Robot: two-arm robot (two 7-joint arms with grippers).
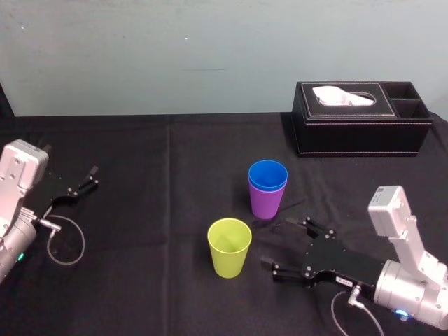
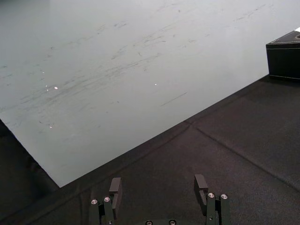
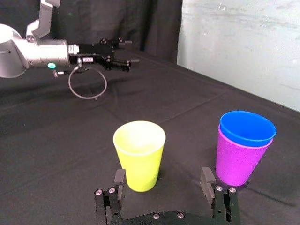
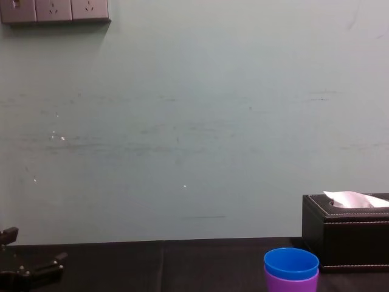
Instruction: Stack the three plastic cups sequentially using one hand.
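Note:
The blue cup (image 1: 268, 173) sits nested inside the purple cup (image 1: 267, 201) near the table's middle, both upright. The yellow-green cup (image 1: 229, 246) stands alone, closer to me and slightly left of that pair. My right gripper (image 1: 280, 246) lies low over the cloth just right of the yellow-green cup, open and holding nothing. In the right wrist view the yellow-green cup (image 3: 139, 159) stands just ahead of the open fingers (image 3: 206, 179), with the blue cup (image 3: 247, 128) in the purple cup (image 3: 236, 163) beside it. My left gripper (image 1: 89, 178) rests at the table's left, open and empty.
A black tissue box (image 1: 360, 117) with a white tissue stands at the back right, beyond the cups. A black cloth (image 1: 161, 210) covers the table up to a pale wall. A looped cable (image 1: 66, 241) hangs by the left arm.

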